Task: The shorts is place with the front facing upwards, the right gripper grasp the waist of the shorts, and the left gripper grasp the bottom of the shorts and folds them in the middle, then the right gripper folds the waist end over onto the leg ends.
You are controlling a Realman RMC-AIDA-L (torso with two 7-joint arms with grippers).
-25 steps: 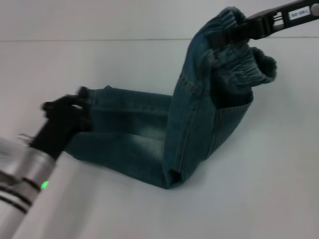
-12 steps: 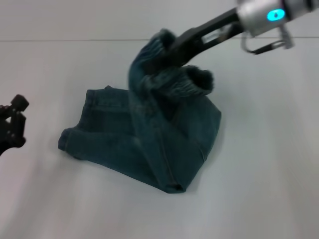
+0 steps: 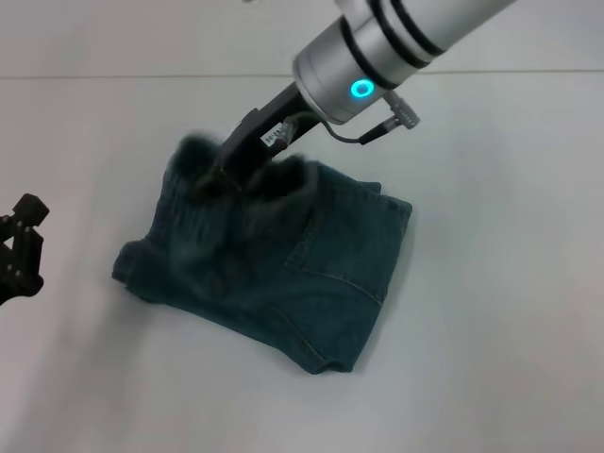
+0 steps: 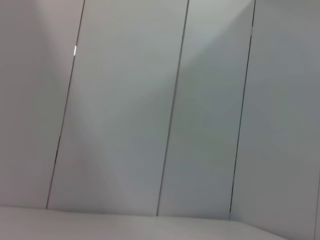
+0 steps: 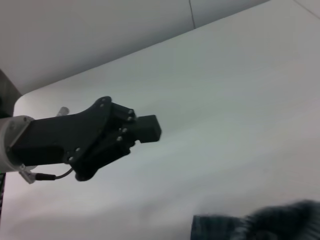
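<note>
My head camera looks forward and down over the white table (image 3: 491, 359), wide. My left wrist camera faces only a panelled wall (image 4: 125, 110). My right wrist camera looks low across the table, sharing my left gripper (image 5: 150, 127) and the shorts (image 5: 260, 225) with the head view.

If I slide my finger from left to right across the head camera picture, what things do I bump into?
Left end effector → leg ends → waist of the shorts held by the right end effector → folded edge of the shorts.

We see a plain white desk (image 3: 491, 359); directly on it lie the shorts (image 3: 321, 274), doubled over into a compact denim bundle near its middle.
</note>
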